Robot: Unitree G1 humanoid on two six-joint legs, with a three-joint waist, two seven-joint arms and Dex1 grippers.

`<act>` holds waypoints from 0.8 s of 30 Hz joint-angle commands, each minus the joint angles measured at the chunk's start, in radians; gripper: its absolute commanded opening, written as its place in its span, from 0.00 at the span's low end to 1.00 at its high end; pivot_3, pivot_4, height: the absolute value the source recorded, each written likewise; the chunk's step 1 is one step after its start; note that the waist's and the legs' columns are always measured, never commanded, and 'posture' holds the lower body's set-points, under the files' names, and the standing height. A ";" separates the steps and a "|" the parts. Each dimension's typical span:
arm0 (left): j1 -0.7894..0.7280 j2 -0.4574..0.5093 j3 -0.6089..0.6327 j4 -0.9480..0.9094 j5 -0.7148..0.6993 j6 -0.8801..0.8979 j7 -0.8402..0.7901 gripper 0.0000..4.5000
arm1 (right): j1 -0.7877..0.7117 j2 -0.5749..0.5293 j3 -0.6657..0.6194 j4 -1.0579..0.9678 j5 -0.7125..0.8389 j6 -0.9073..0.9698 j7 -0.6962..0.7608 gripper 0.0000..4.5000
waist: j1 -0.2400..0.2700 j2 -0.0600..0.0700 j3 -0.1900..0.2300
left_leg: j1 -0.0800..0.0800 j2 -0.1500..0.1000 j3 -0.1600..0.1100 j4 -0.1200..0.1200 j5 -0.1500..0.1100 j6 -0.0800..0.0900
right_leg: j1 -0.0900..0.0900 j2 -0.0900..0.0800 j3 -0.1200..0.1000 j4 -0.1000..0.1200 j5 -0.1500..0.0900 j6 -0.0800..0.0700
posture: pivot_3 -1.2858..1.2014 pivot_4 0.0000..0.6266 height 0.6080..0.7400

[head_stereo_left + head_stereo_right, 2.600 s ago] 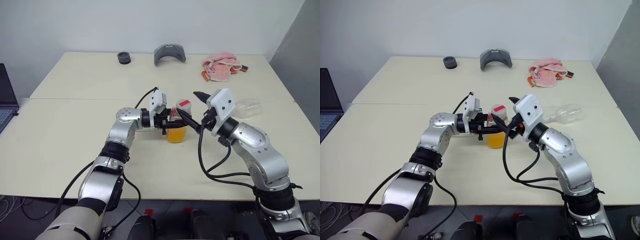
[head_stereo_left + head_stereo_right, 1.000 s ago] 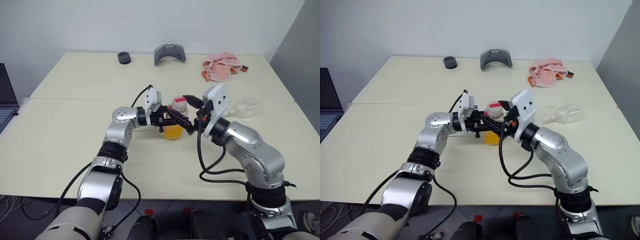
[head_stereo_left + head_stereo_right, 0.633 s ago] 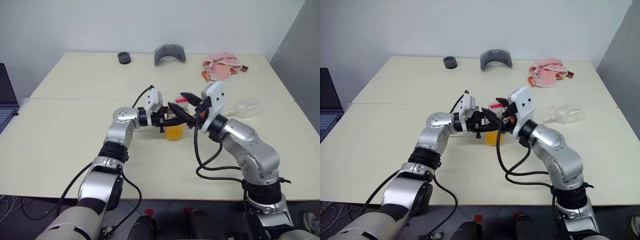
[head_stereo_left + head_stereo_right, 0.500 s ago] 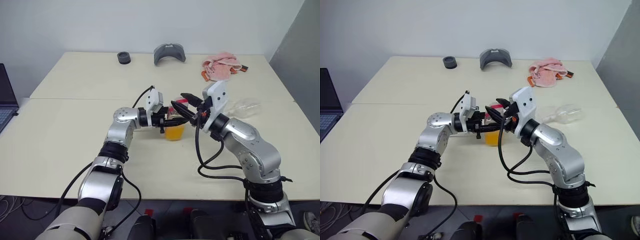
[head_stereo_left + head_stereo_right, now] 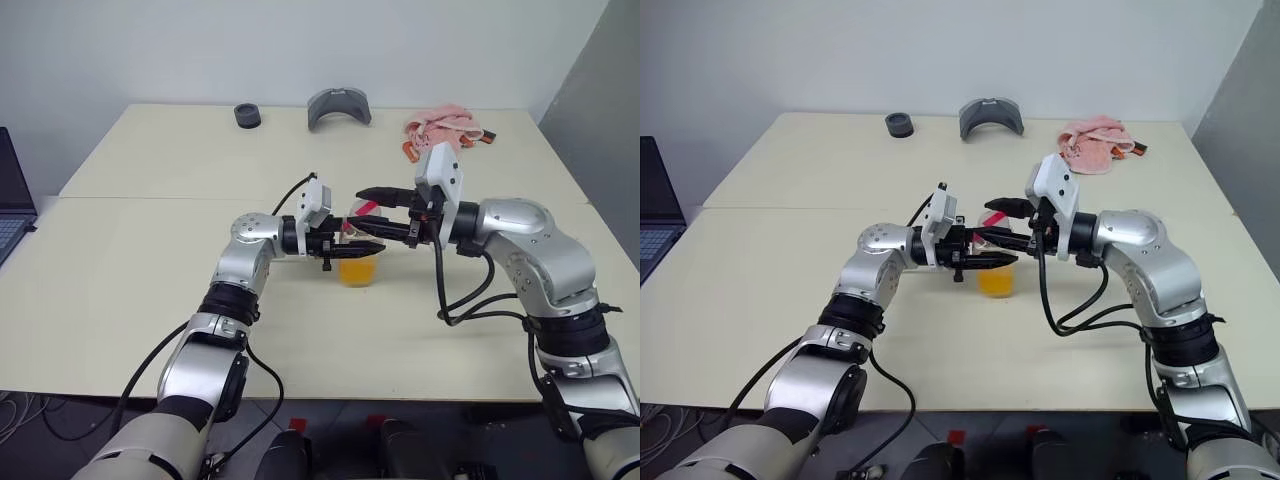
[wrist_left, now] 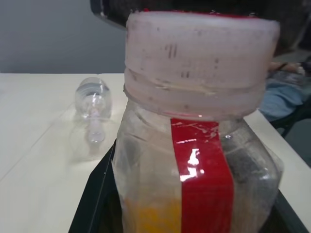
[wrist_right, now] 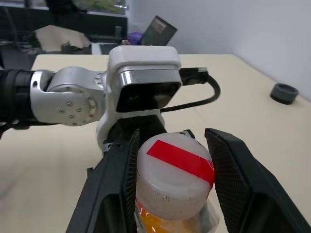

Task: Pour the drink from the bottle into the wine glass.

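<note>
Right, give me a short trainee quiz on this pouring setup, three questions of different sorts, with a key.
1. True or false: the wine glass stands upright on the table.
2. Which gripper is shut on the body of the bottle? A. left B. right C. neither
3. Fill in: the right gripper has its two fingers on either side of the bottle's ____.

Key
1. False: the glass lies on its side.
2. A: the left gripper clamps the bottle, which has orange drink in its lower part.
3. Cap: white, with a red strip across its top.
</note>
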 commanded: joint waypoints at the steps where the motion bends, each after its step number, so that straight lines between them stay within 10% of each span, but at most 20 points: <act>1: -0.033 0.001 0.032 -0.068 -0.049 0.022 0.017 0.37 | -0.009 0.010 0.037 -0.010 0.027 0.006 0.063 0.48 | 0.000 0.000 0.000 | 0.000 0.000 0.000 0.000 0.000 0.000 | 0.000 0.000 0.000 0.000 0.000 0.000 | 0.52 0.24 1.00; 8: -0.017 0.005 0.030 -0.093 -0.052 0.033 0.026 0.37 | 0.044 0.021 -0.055 -0.127 0.064 0.034 -0.043 1.00 | 0.002 0.000 0.000 | -0.001 0.001 -0.001 0.000 0.000 -0.001 | 0.000 -0.001 0.000 0.000 0.000 0.000 | 0.52 0.24 1.00; 24: -0.017 -0.001 0.013 -0.070 -0.039 0.004 0.032 0.37 | 0.115 0.110 -0.088 -0.215 -0.042 0.005 -0.354 1.00 | 0.002 0.000 0.000 | -0.001 0.000 -0.001 0.000 0.000 -0.001 | 0.000 -0.001 0.000 0.000 0.000 0.000 | 0.52 0.24 1.00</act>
